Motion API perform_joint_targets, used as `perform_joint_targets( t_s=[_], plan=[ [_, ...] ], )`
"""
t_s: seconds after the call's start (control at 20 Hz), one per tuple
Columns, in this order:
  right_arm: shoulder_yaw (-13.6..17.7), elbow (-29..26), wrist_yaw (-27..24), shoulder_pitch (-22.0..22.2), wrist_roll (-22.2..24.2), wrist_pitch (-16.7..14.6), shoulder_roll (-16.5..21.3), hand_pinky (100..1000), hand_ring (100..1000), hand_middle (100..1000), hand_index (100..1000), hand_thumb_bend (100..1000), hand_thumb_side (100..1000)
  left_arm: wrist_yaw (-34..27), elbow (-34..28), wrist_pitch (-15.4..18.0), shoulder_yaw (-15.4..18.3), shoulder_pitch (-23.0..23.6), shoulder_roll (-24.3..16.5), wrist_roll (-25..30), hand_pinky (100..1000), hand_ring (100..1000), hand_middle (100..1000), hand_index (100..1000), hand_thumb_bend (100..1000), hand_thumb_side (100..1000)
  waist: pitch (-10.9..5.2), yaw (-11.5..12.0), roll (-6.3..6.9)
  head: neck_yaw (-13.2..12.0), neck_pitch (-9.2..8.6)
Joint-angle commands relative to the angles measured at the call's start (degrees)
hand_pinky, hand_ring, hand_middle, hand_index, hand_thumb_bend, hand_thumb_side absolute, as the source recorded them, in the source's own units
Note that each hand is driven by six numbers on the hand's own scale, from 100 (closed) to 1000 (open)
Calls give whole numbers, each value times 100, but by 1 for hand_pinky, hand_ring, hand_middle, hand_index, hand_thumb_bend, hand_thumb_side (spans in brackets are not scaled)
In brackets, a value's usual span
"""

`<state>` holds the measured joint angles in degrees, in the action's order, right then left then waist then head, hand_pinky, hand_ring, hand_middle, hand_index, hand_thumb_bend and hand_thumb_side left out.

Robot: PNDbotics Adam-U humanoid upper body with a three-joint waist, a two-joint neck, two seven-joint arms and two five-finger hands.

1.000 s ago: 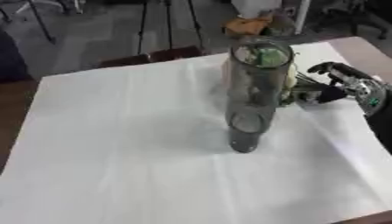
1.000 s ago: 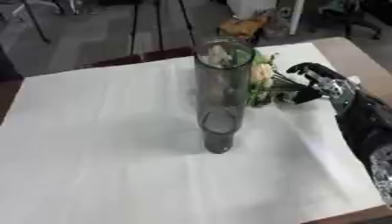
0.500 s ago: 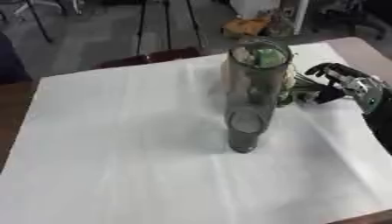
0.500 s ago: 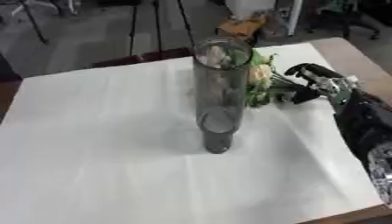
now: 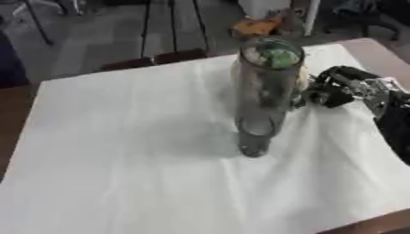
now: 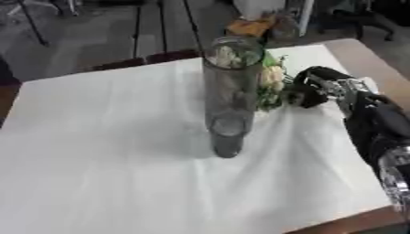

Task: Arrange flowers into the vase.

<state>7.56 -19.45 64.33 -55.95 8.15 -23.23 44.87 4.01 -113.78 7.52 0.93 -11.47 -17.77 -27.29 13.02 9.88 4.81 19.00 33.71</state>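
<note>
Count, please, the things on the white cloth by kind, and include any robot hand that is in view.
Glass vase: 1
Bunch of flowers, lying behind the vase: 1 (single blooms cannot be counted)
Robot hand, the right one, beside the flowers: 1
Total: 3

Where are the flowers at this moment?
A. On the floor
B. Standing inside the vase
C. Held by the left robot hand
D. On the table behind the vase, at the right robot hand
D: the flowers lie on the cloth beyond the vase, with the right robot hand at them.
</note>
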Motion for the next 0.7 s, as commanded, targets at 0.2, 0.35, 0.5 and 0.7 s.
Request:
perform_joint_targets(
  t_s=[0.2,0.35,0.5,0.7],
  plan=[
    [82,-18,666,95,-61,65,-92,511,567,566,676,475,288,16,-81,14,25,-15,-104,-8,709,667,649,835,521,968,-87,-13,-46,17,-3],
    [208,-68,920,82,-138,58,-117,269,419,417,502,461,253,18,-81,13,27,-13,-101,-13,710,667,649,835,521,968,-91,-25,-47,15,2],
    [373,-144,1175,96,-332,55,-152,269,419,417,502,461,253,21,-81,15,28,-14,-97,-16,710,667,649,835,521,968,-94,-40,-50,11,5],
    [463,-115,1425,102,-493,29,-173,269,419,417,502,461,253,23,-81,14,28,-13,-95,-18,710,667,649,835,521,968,-94,-43,-49,9,6]
  ],
)
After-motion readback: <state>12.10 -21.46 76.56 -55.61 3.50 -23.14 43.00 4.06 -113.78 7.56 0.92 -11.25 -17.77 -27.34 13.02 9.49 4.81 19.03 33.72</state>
